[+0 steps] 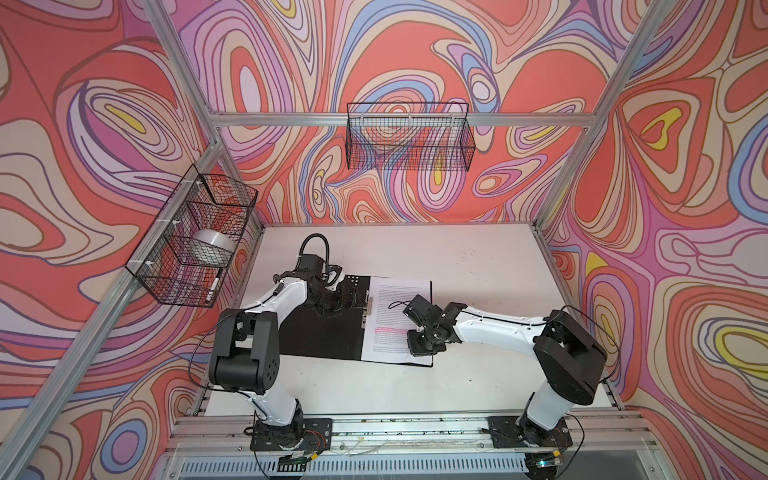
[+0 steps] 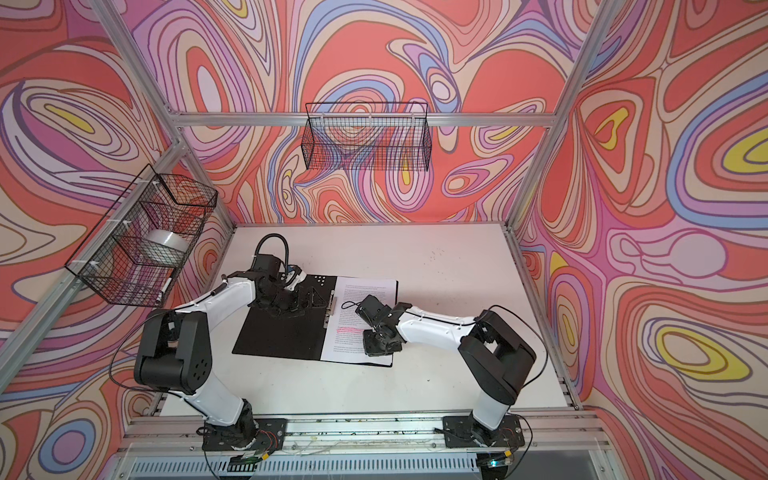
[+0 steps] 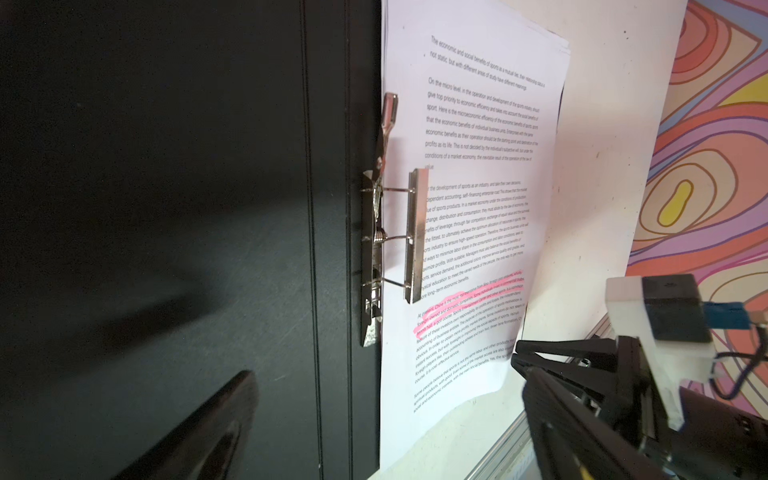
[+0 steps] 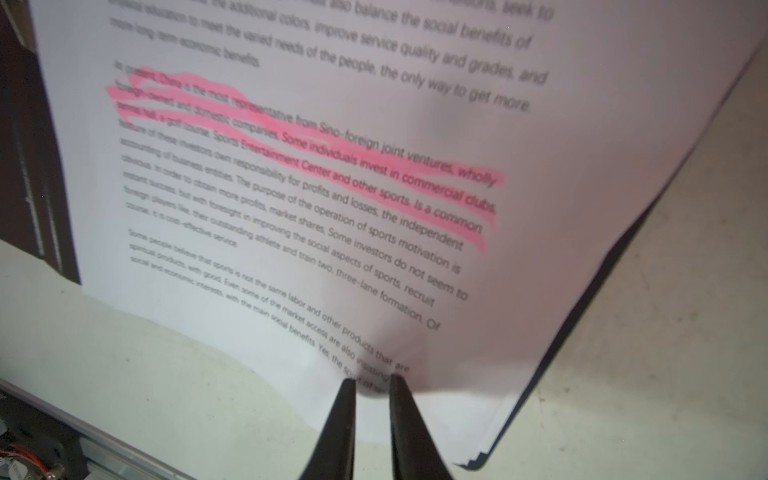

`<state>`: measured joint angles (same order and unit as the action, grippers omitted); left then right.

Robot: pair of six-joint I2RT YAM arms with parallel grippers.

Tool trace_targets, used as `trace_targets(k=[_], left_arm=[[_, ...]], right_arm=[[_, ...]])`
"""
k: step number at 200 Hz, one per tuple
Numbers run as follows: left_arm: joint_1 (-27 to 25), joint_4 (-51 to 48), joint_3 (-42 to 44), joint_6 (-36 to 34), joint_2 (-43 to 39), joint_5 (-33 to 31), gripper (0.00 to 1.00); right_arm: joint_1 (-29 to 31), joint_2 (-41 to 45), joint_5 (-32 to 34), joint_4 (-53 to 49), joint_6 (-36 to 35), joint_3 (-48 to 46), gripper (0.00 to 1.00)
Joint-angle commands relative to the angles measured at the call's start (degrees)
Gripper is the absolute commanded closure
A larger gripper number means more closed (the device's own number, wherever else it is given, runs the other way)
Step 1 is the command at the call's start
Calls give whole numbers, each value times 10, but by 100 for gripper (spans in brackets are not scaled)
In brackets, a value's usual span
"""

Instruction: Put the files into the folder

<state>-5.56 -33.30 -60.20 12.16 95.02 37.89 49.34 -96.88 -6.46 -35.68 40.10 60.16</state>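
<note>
Writing is too small to be read in both top views. There the files (image 1: 384, 345) are laid on the right half of the open folder (image 1: 324, 336), flat on the white table (image 1: 478, 291); bare tabletop is left behind and to the right. The left gripper (image 1: 336, 301) is spread wide above the folder's black left half, with nothing gripped. In the left wrist view, "On the micro level" is read on the files (image 3: 469, 232), and the metal clip (image 3: 411, 237) is set over their inner margin. In the right wrist view, the right gripper (image 4: 372, 384) is nearly closed, with nothing between its tips, over the lower part of the files. "Some individuals invest in commercial clubs" is highlighted pink.
</note>
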Motion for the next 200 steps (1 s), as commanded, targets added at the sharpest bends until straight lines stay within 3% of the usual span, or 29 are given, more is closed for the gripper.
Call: trace_targets(k=[1,200], left_arm=[[2,-22,-15,-12,-14,5,0],[2,-20,-7,0,-20,18,0]], right_arm=[[4,28,19,-20,-8,24,83],[4,-30,-13,44,5,-27,85]])
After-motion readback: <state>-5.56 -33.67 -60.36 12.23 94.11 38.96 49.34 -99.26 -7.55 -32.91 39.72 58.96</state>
